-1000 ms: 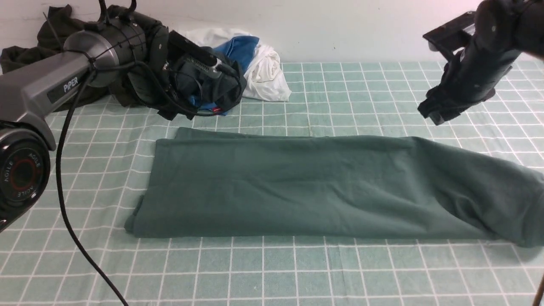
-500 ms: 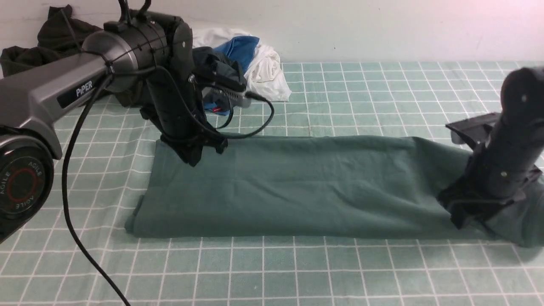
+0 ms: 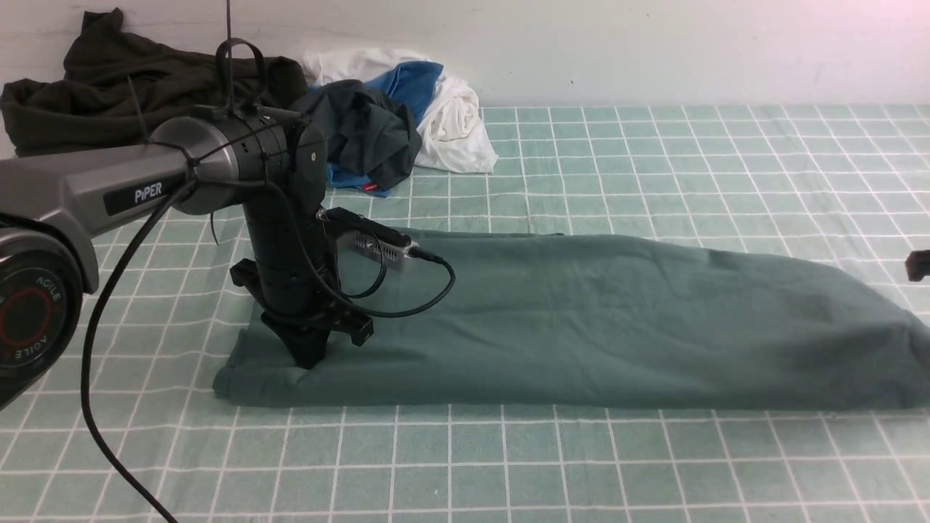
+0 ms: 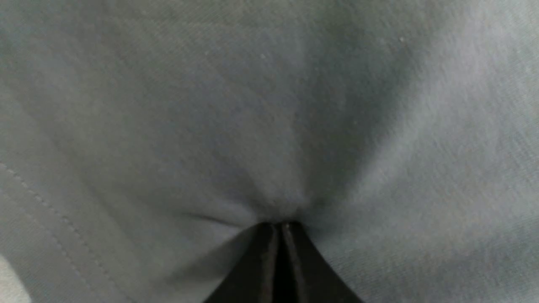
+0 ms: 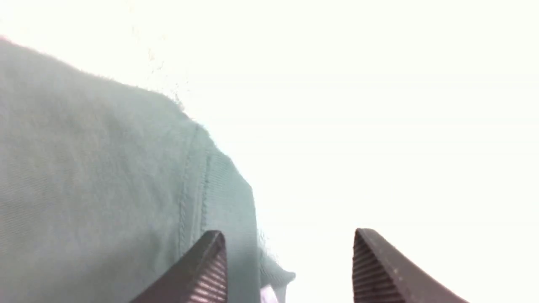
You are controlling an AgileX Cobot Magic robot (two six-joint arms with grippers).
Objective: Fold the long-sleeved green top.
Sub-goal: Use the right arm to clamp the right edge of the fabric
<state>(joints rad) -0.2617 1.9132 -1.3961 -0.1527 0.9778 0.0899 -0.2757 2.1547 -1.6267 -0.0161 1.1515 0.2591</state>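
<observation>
At lower left of the front view, your left gripper [image 3: 305, 357] stands straight down on the left end of the green long-sleeved top [image 3: 581, 319]. Its wrist view shows the jaws clenched together with the knit [image 4: 252, 105] puckering in toward the tips. I judge it has nipped a small fold of cloth and is not merely pressing on it.

Your right gripper [image 5: 289, 233] is spread wide and holds nothing. One of its fingers [image 5: 210, 269] lies beside a ribbed, stitched edge of the top [image 5: 105, 168], the other over washed-out brightness. In the front view only a dark sliver of it shows at the right edge.

The top lies as a long, low band across the middle of the front view, on the checked table cover [image 3: 508, 465], running from lower left out to the right edge. It looks soft, limp and fairly thick, already doubled into layers. Expect it to sag between your two holds, and expect the layers to slide apart if you catch only the upper one. Take it at the end corners, through every layer, or by the firmer ribbed edge. A heap of other clothes [image 3: 370, 138] sits at upper left, apart from the top.
</observation>
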